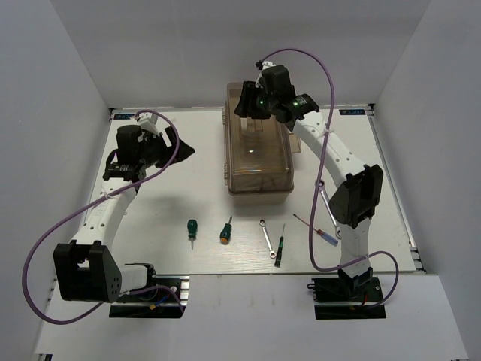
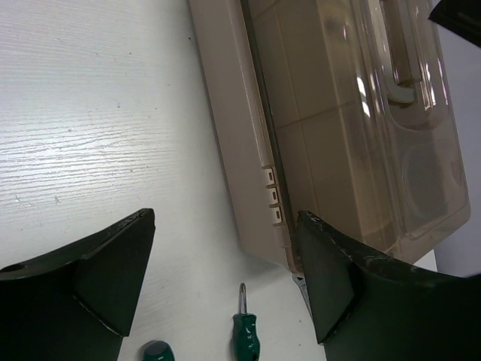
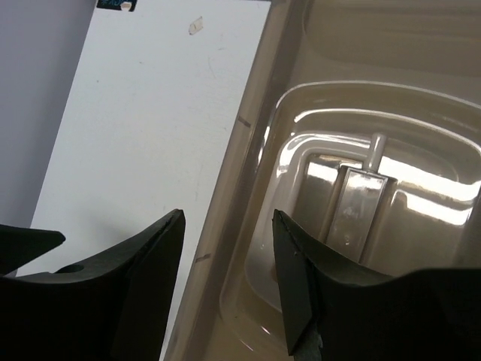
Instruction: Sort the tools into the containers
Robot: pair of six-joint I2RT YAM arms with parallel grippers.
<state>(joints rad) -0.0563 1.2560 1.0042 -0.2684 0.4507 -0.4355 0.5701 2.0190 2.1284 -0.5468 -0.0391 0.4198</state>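
One white table (image 1: 150,226) carries everything. Toward its far middle a closed toolbox (image 1: 259,162) is set, a beige tub under a translucent brown lid (image 3: 421,45), with a handle (image 3: 361,203) seen in a recess of that lid. The right gripper (image 3: 227,214) is held over the far end of the toolbox, jaws moderately parted, the lid's rim seen between them and nothing gripped. The left gripper (image 2: 225,218) is held left of the toolbox, jaws spread wide and empty. Six tools are laid out on the table nearer the arm bases, apart from the toolbox: a larger wrench (image 1: 323,197) partly hidden by the right arm, a smaller wrench (image 1: 267,238), two green-handled screwdrivers (image 1: 192,229) (image 1: 225,231), a black precision screwdriver (image 1: 280,247) and a red-shafted, blue-handled one (image 1: 316,231).
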